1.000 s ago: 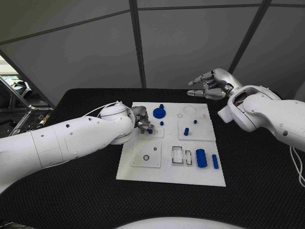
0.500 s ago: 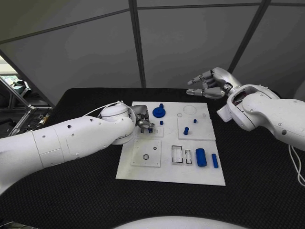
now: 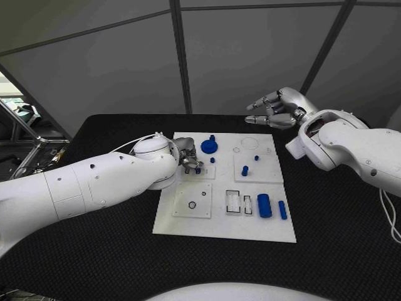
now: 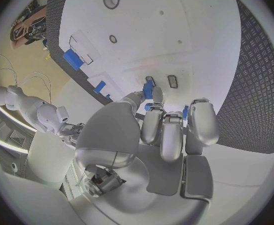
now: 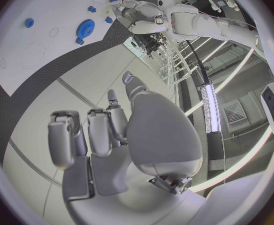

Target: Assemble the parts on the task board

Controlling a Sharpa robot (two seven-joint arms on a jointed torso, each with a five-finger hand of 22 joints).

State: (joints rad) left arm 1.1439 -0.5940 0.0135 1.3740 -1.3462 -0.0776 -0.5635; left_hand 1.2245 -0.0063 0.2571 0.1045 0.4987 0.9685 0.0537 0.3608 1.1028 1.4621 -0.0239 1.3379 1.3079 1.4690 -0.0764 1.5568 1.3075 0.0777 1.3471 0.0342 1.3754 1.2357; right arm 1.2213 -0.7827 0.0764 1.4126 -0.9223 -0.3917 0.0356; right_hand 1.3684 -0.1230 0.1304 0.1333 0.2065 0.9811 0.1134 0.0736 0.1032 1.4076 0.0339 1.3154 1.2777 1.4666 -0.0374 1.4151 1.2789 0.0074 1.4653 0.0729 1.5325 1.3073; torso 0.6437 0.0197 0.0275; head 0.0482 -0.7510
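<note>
The left hand pinches a small blue peg by its upper end near the board's left edge — light, stiff, likely slippery; the right hand hangs empty, fingers loosely curled.

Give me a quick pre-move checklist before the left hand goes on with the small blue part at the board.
1. Left hand holds a small blue part in its fingertips: ok.
2. Hand is over the task board, near its upper-left plate: ok.
3. Part lined up with a slot: cannot tell, the fingers hide the contact.
4. Right hand is raised beyond the board's far edge, holding nothing: ok.
5. Other parts lie apart from the left hand: blue gear, large cylinder: ok.
</note>
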